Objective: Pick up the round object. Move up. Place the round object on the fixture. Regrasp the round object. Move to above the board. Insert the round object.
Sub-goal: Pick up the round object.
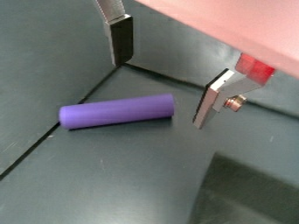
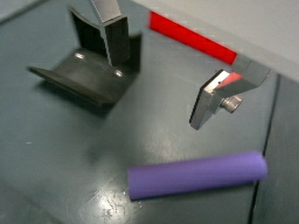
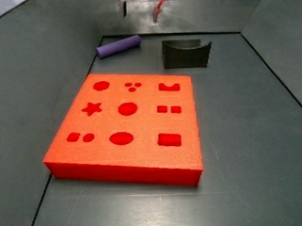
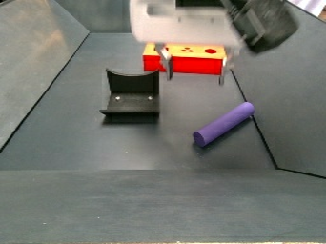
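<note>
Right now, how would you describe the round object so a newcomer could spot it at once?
Start from the big orange-red board; beyond its far end the dark fixture stands on the grey floor. Beside it lies the round object, a smooth purple peg on its side, the only purple thing, with the open tool above, not touching.

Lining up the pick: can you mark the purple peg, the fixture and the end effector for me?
purple peg (image 1: 117,112): wrist view, middle of its side as it lies on the floor.
fixture (image 4: 130,93): side view, back wall of the dark bracket.
end effector (image 2: 163,74): wrist view, midway between the fingertips, open above the floor.
</note>
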